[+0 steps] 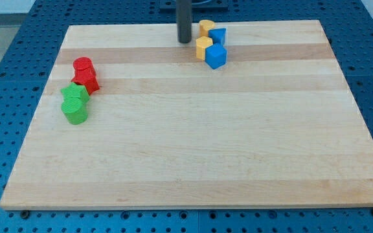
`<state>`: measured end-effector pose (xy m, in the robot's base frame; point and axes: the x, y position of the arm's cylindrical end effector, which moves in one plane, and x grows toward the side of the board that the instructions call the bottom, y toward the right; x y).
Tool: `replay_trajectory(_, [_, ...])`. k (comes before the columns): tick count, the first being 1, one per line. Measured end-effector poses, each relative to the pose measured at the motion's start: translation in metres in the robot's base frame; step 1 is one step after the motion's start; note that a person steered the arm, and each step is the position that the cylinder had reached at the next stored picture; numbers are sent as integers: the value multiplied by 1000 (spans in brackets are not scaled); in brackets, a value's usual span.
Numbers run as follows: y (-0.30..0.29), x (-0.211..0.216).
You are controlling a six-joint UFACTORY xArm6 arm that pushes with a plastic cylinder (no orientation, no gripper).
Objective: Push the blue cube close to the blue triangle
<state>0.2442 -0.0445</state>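
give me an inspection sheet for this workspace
surface: wooden board, lying flat
job's things: blue cube and blue triangle near the view's top, already close together
clutter: two yellow blocks beside the blues; two red blocks and two green blocks at the view's left
grippers: none; my tip sits left of the yellow blocks, apart from them
cables: nothing seen
surroundings: blue perforated table around the board

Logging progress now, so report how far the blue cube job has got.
Done: the blue cube sits near the blue triangle, with a yellow block beside them. In hand: my tip stands just left of that cluster. Left: at most a slight closing nudge, if any.
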Motion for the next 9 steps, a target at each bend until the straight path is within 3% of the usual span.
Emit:
replay_trajectory(1, [-29, 35])
replay_trajectory(2, [-11, 109])
replay_trajectory(3, [65, 138])
replay_trajectory(4, [100, 111])
replay_trajectory(6, [99, 67])
replay_trajectory(9, [88, 63])
